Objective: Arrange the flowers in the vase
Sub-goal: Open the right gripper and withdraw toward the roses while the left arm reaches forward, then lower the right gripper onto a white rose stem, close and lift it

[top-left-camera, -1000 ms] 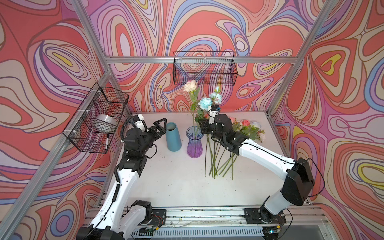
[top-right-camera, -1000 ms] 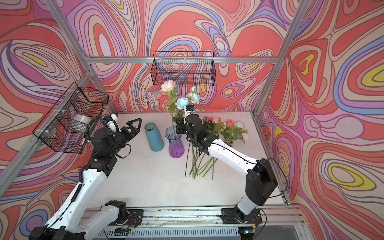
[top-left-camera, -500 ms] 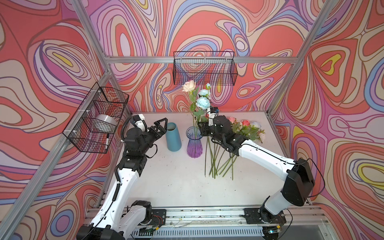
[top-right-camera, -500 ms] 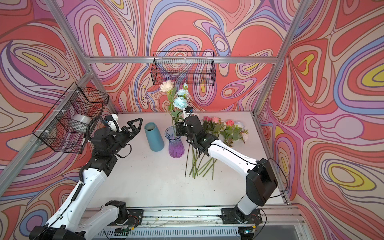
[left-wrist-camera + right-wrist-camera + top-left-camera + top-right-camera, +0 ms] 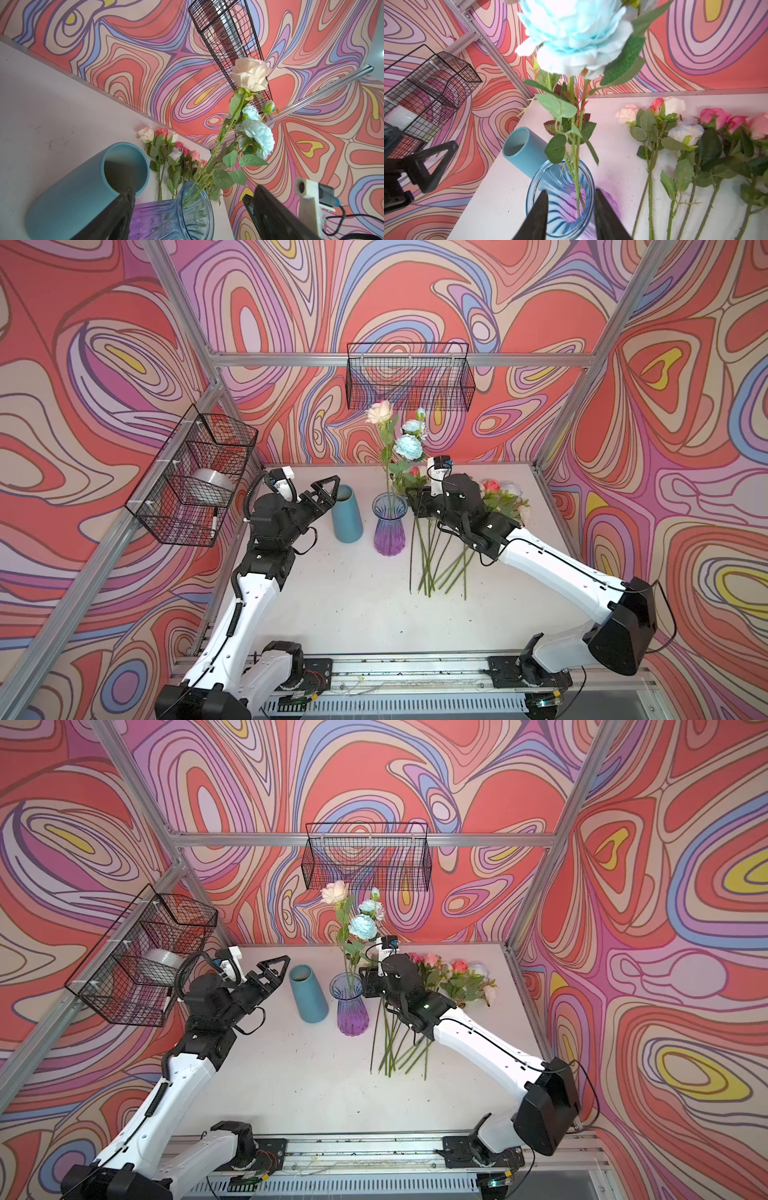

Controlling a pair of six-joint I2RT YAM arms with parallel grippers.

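Observation:
A blue-and-purple glass vase (image 5: 389, 526) (image 5: 352, 1009) (image 5: 560, 199) stands mid-table. Two flowers stand in it: a cream rose (image 5: 379, 412) (image 5: 250, 74) and a light blue blossom (image 5: 409, 446) (image 5: 571, 35). More flowers (image 5: 496, 495) (image 5: 451, 973) (image 5: 691, 133) lie in a pile on the table to its right, stems toward the front. My right gripper (image 5: 415, 502) (image 5: 570, 207) is open at the vase's right rim; the stems stand free beyond its fingers. My left gripper (image 5: 326, 489) (image 5: 191, 207) is open and holds nothing, left of the vase.
A teal cylinder (image 5: 347, 514) (image 5: 307, 992) stands upright between my left gripper and the glass vase. A wire basket (image 5: 409, 377) hangs on the back wall above the blooms. Another wire basket (image 5: 195, 485) with a tape roll hangs on the left wall.
My right gripper's jaws have spread apart and let go of the blue blossom's stem. Its upper blooms have swung a little left toward the cream rose. The left arm has hardly moved.

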